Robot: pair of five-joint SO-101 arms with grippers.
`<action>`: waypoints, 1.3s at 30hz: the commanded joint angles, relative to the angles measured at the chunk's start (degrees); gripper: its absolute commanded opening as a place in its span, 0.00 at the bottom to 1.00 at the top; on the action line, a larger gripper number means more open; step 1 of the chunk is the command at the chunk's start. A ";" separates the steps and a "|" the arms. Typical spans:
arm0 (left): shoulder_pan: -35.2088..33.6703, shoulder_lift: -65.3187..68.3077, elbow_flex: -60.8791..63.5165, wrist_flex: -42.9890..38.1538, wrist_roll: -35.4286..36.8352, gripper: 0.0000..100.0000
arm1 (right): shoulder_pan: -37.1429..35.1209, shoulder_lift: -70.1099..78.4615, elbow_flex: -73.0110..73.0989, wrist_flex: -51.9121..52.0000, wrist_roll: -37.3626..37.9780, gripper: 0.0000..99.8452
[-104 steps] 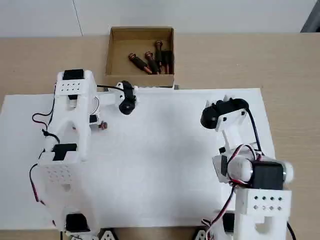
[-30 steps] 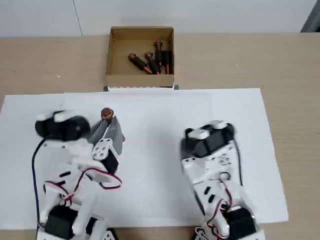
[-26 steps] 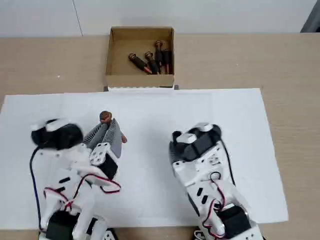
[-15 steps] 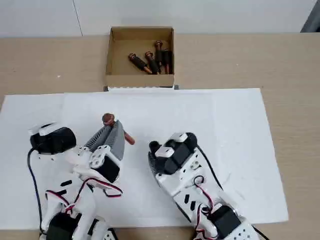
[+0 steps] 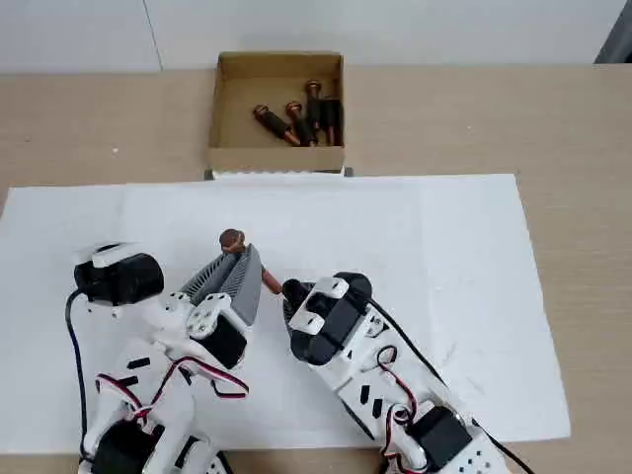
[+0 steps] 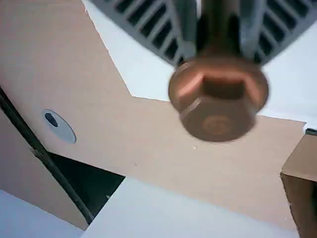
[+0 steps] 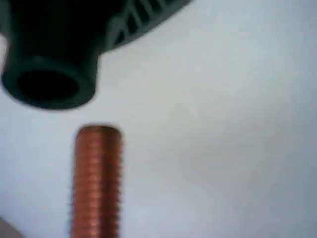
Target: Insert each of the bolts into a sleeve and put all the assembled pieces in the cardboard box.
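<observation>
Jaws of left gripper [image 5: 242,267] clamped on one copper hex bolt [image 6: 218,96], over white paper sheet [image 5: 444,227]. Right gripper [image 5: 298,296] gripping one black sleeve [image 7: 49,84] — open mouth just beside the bolt's threaded tip, not over it. Farther back, one cardboard box [image 5: 222,109] — apparently four assembled pieces [image 5: 296,120] inside.

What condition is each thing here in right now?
left gripper, shut on the bolt.
bolt, clamped, threaded end just short of the sleeve mouth.
right gripper, shut on the sleeve.
sleeve, held, bore empty.
cardboard box, open, assembled pieces lying inside.
</observation>
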 commanded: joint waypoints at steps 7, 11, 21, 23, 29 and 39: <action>2.64 -0.70 0.04 -3.78 0.44 0.01 | -0.57 -0.57 -1.05 -2.07 0.62 0.00; 2.64 -0.70 1.89 -5.89 0.18 0.01 | -2.24 -0.57 -1.05 -2.07 0.62 0.00; 3.08 -0.70 3.03 -3.78 -0.09 0.01 | -2.86 -0.57 -1.14 -2.07 0.62 0.00; 3.69 -0.70 2.95 -1.23 -1.85 0.01 | -2.86 -0.57 -1.14 -2.07 0.62 0.00; 5.63 -0.79 2.77 2.29 -3.52 0.01 | -2.86 -0.57 -2.81 -2.07 0.62 0.00; 10.46 -0.53 3.91 6.24 -8.62 0.01 | -2.86 -0.57 -3.78 -2.07 0.70 0.00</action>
